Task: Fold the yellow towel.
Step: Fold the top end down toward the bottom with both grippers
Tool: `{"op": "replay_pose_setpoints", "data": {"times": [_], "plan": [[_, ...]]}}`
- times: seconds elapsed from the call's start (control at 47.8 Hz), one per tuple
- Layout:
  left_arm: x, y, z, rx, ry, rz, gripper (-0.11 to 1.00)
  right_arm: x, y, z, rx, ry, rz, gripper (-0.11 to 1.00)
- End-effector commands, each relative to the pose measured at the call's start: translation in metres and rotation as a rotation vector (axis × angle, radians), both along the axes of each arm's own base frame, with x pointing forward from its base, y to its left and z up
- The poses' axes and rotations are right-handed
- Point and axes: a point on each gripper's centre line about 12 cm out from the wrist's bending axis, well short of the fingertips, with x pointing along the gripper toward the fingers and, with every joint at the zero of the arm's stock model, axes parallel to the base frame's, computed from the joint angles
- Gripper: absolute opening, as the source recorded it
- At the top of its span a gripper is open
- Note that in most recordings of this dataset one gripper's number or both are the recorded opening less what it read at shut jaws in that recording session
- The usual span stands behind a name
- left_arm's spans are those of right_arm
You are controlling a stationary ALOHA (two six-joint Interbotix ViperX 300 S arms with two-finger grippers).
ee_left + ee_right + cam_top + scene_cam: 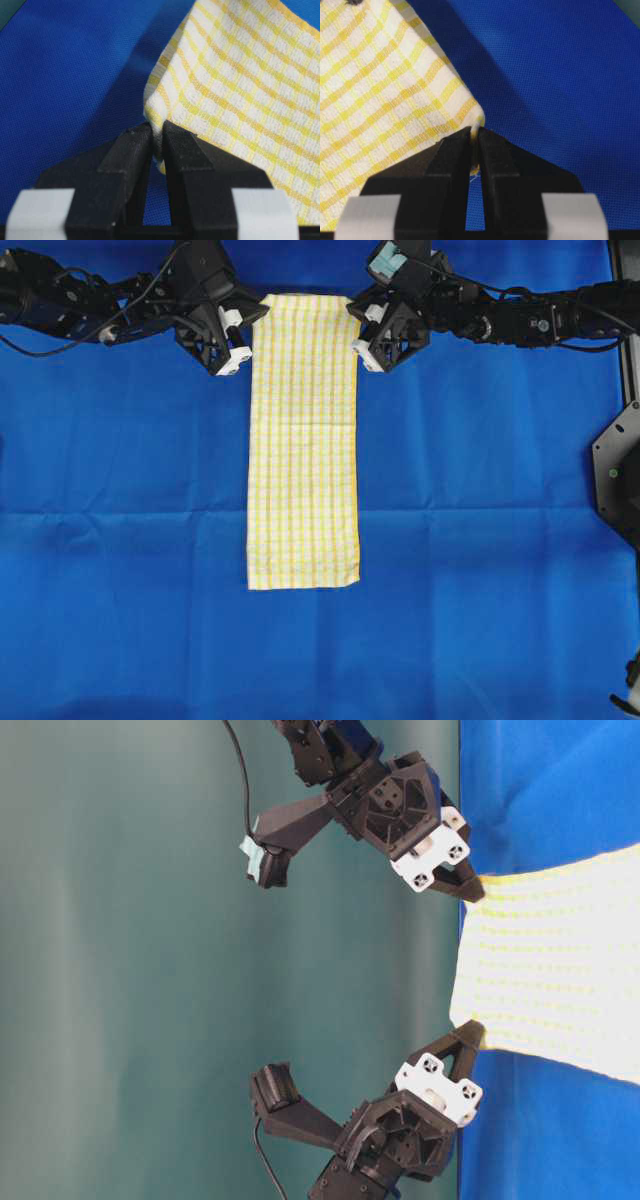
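Towel status: yellow towel flat on the blue cloth, long axis 12-to-6 in the overhead view, top edge at 12 between the two arms, bottom hem around 6, just short of centre-bottom.

Left gripper pinched shut on the top-left corner; wrist view confirms cloth nipped between the black fingertips. Right gripper likewise clamped on the top-right corner, only a sliver of hem caught between fingertips. Table-level view shows the gripped edge lifted slightly off the blue cloth, corners peaked, the span between them taut.

Handling, judged: thin woven cotton, light, fully limp, no stiffness to hold shape. Will sag in the middle if corners spread unevenly, will drag on the blue cloth rather than slide clean. Not fragile. Right-hand bite looks shallow, so risk of slipping out under tension. Best hold: corners on the hemmed edge, as now; hem gives thicker purchase than the open weave.

Count:
- yellow towel: one
- blue cloth: one
- grippers: two, both loaded
- nothing else loose on the surface
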Motion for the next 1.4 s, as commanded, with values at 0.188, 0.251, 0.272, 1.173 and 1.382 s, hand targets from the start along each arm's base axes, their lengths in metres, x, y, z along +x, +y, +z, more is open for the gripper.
{"op": "replay_pose_setpoints", "data": {"times": [0.188,0.251,0.272,1.173,1.382], "plan": [[0.005,-0.026,0.019,0.014,-0.041,-0.061,0.05,0.002,0.018,0.019,-0.009,-0.050,0.028,0.04],[0.005,-0.038,0.021,0.013,-0.045,-0.087,0.05,0.001,0.033,0.022,0.005,-0.061,0.047,0.04],[0.005,-0.042,0.022,0.013,-0.045,-0.098,0.05,0.001,0.038,0.023,0.005,-0.066,0.055,0.04],[-0.003,-0.253,0.019,-0.189,-0.046,-0.548,0.05,-0.006,0.234,0.024,0.126,-0.149,0.377,0.04],[0.000,-0.262,0.020,-0.193,-0.037,-0.566,0.05,-0.001,0.251,0.021,0.138,-0.143,0.408,0.04]]}}
